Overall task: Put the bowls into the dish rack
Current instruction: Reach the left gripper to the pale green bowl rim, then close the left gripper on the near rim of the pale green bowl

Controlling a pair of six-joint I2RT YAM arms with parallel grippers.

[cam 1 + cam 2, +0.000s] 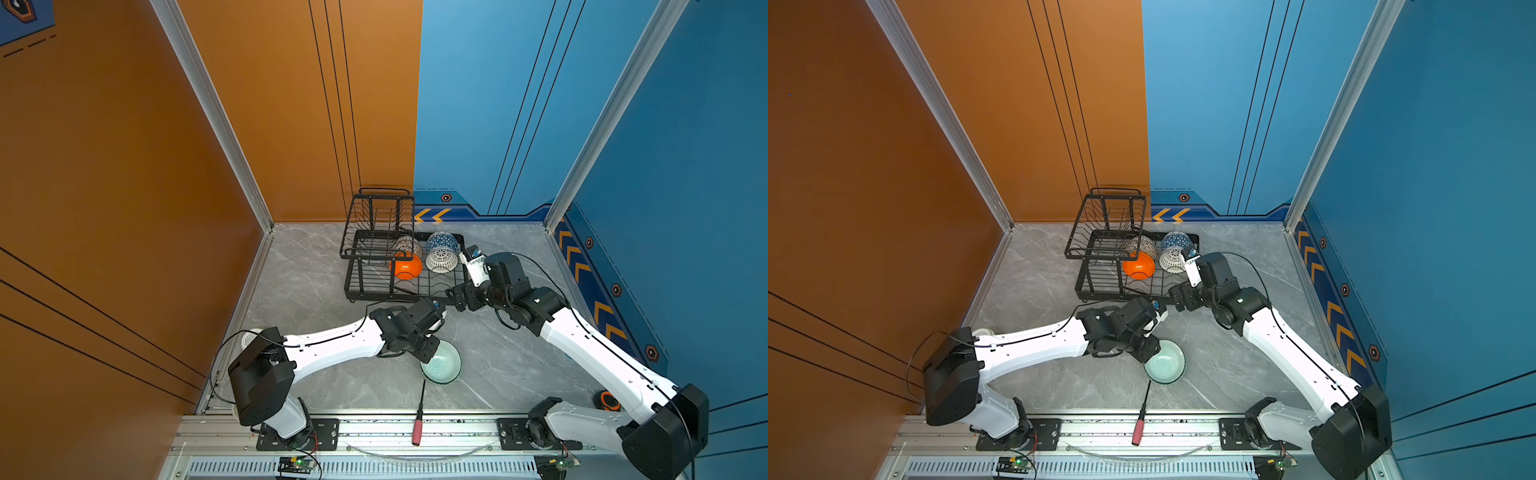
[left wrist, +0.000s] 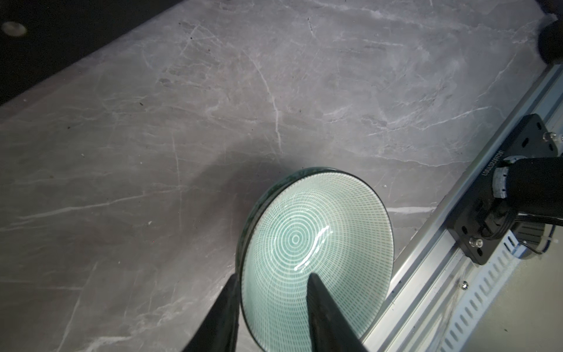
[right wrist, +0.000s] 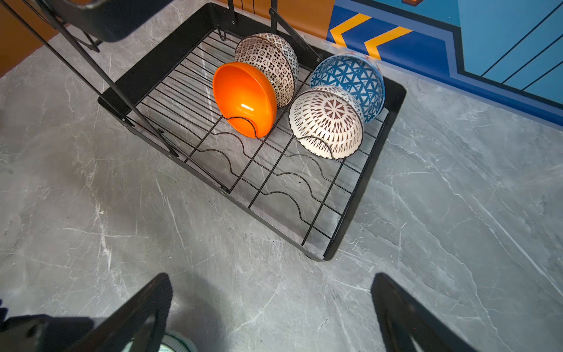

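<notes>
A pale mint green bowl (image 1: 442, 365) (image 2: 316, 243) sits upright on the grey marble table. My left gripper (image 1: 430, 353) (image 2: 274, 275) is still above its back-left rim, its fingers not yet down around the wall, with a gap still showing between them. The black wire dish rack (image 1: 365, 286) (image 3: 359, 195) holds several bowls on edge: orange (image 3: 243, 97), brown-patterned (image 3: 271, 58), blue-white triangle (image 3: 350, 79) and white lattice (image 3: 326, 122). My right gripper (image 1: 455, 297) (image 3: 271, 275) hovers wide open and empty in front of the rack.
A red-handled screwdriver (image 1: 419, 419) lies at the table's front edge, near the mint bowl. A white round thing (image 1: 249, 334) shows partly behind the left arm's base. An orange-and-black object (image 1: 606, 401) sits at the right. The rack's raised basket (image 1: 380, 224) stands at its left.
</notes>
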